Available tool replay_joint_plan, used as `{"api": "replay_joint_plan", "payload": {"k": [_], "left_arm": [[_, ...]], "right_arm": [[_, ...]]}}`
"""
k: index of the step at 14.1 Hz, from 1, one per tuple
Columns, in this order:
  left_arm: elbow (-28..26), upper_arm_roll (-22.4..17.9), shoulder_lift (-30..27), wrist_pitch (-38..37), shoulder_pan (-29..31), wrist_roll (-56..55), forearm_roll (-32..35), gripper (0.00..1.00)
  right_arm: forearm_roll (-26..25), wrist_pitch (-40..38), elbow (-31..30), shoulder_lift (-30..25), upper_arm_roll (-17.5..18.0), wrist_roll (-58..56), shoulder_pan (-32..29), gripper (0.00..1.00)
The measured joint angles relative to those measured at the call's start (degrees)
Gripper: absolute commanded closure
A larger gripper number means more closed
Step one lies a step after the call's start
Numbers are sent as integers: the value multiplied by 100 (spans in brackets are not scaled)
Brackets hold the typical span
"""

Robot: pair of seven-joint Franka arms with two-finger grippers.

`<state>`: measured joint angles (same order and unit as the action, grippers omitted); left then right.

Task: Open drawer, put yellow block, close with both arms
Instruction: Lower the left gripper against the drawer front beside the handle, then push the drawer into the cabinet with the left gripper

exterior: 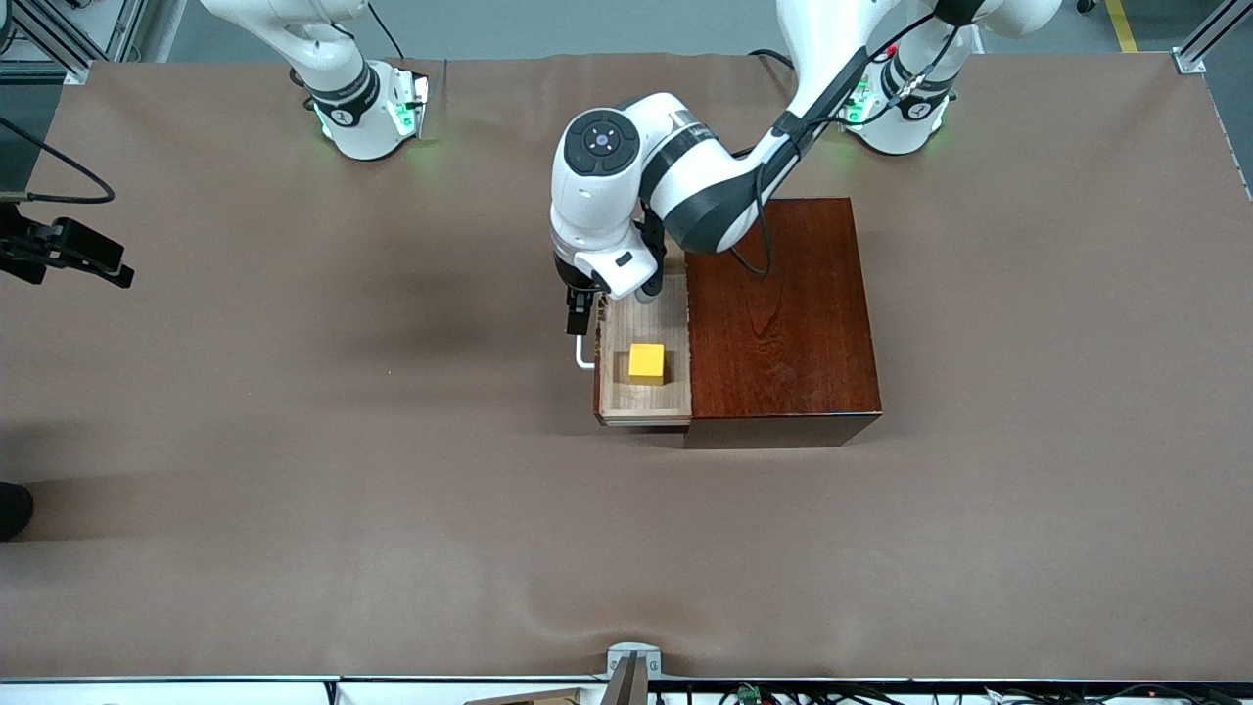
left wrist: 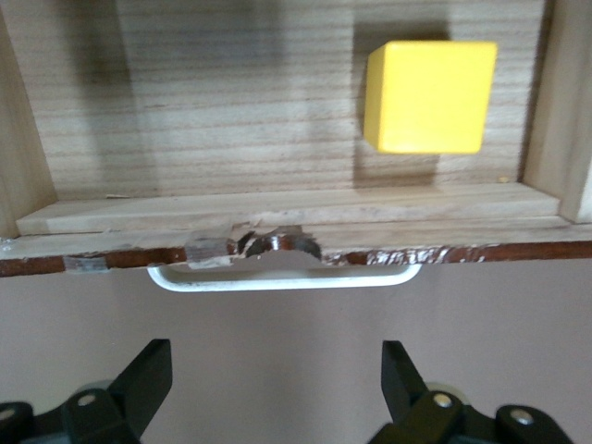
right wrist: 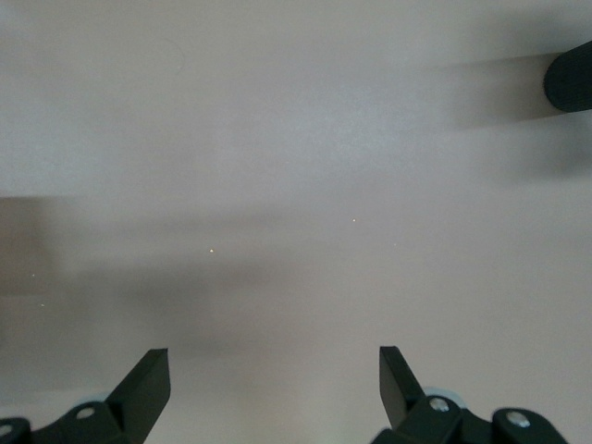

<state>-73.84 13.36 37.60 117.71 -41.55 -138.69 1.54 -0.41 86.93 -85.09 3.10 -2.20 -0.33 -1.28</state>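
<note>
The drawer [exterior: 644, 362] stands pulled out of the dark reddish-brown wooden box [exterior: 778, 313] toward the right arm's end of the table [exterior: 294, 441], its pale-wood tray open to the camera above. The yellow block [exterior: 646, 361] lies inside the drawer, flat on the tray floor, in the part of the tray nearer the front camera. In the left wrist view the block [left wrist: 430, 96] sits toward the drawer's side wall and set back from the front board. The white U-shaped handle [exterior: 582, 353] projects from the drawer's dark front, and the left gripper [exterior: 580, 315] hangs just in front of that handle, beside the drawer's front rather than over the tray. Seen from the left wrist, the left gripper [left wrist: 276, 388] has its fingers [left wrist: 148, 370] spread wide, empty, with the handle [left wrist: 282, 277] between and ahead of them but not touched; a chipped patch shows on the drawer's front edge right above the handle. The block is thus apart from the gripper, separated from it by the drawer's front board. The right gripper [right wrist: 275, 388] waits well away from the drawer over bare table at the right arm's end, its fingers [right wrist: 148, 375] also spread wide and holding nothing.
</note>
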Motion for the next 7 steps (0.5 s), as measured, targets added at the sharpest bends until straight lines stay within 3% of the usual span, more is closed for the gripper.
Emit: {"api": "replay_joint_plan", "payload": {"k": [7], "left_arm": [[3, -20, 149, 0, -170, -224, 0, 0]], "right_arm": [[0, 3, 0, 0, 3, 0, 0, 0]]}}
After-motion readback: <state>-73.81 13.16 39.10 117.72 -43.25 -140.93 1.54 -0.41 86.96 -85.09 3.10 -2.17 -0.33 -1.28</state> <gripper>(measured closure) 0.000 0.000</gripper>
